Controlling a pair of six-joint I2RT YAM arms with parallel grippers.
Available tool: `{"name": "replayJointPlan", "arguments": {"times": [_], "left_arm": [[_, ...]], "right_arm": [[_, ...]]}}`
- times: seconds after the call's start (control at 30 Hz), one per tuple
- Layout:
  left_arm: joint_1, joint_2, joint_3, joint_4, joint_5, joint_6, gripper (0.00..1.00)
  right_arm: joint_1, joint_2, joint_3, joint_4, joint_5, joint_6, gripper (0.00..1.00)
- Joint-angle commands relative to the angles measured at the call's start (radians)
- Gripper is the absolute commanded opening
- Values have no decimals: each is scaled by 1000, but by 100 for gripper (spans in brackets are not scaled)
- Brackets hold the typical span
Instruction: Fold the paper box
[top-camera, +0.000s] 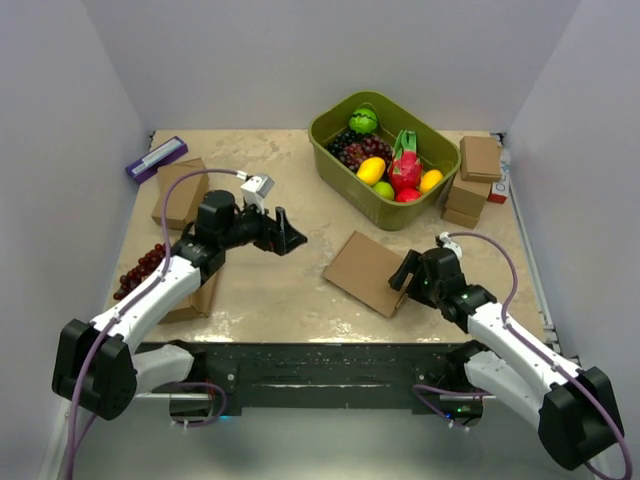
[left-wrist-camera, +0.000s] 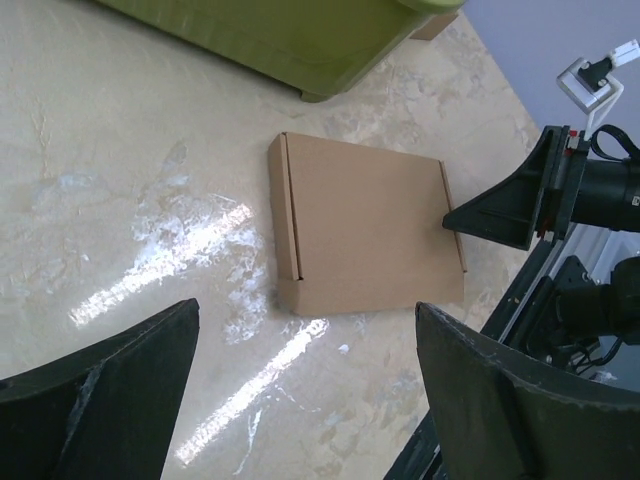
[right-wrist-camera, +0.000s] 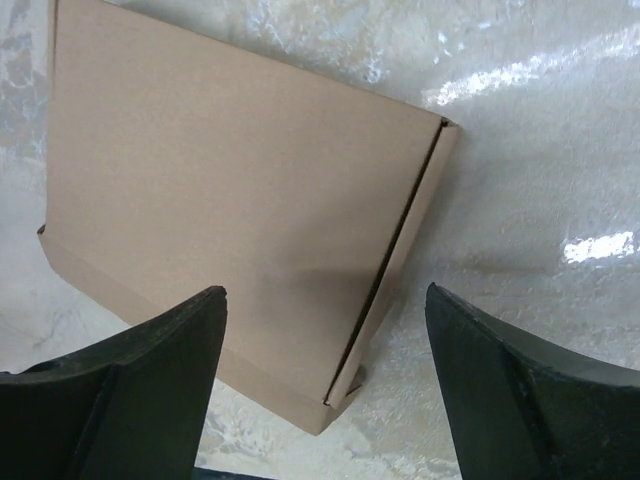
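Observation:
The paper box (top-camera: 362, 270) lies flat on the table's middle as a closed brown cardboard mailer, with its flaps tucked along the sides. It also shows in the left wrist view (left-wrist-camera: 365, 235) and the right wrist view (right-wrist-camera: 220, 190). My left gripper (top-camera: 290, 238) is open and empty, hovering left of the box and pointing at it (left-wrist-camera: 305, 310). My right gripper (top-camera: 405, 275) is open and empty at the box's near right edge, its jaws spread over that corner (right-wrist-camera: 325, 290). It also appears in the left wrist view (left-wrist-camera: 500, 215).
An olive-green tub (top-camera: 330, 150) of fruit stands at the back right (left-wrist-camera: 300, 40). Small brown boxes (top-camera: 478, 160) are stacked right of it. At the left are another brown box (top-camera: 180, 190), a purple item (top-camera: 155, 158) and dark grapes (top-camera: 140, 268).

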Motion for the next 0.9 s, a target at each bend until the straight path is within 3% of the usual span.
{"name": "replayJointPlan", "arguments": {"times": [0.0, 0.1, 0.27, 0.4, 0.5, 0.53, 0.77, 0.87], "left_arm": [[56, 32, 27, -54, 134, 88, 93], [95, 31, -15, -5, 211, 37, 93], [107, 28, -16, 16, 169, 45, 93], [107, 35, -29, 28, 154, 37, 94], [107, 48, -39, 51, 149, 17, 94], [107, 49, -43, 61, 147, 8, 93], [107, 28, -84, 102, 152, -62, 92], [107, 28, -128, 160, 146, -107, 92]], "right_arm": [[-7, -25, -66, 37, -8, 112, 79], [-6, -41, -142, 75, -8, 168, 70], [-7, -88, -192, 122, -11, 202, 58], [-6, -83, -259, 227, -44, 211, 38], [-7, -92, -281, 261, -73, 206, 28], [-7, -103, -282, 259, -80, 206, 18], [-7, -193, -288, 297, -142, 214, 0], [-7, -184, -293, 328, -177, 209, 0]]}}
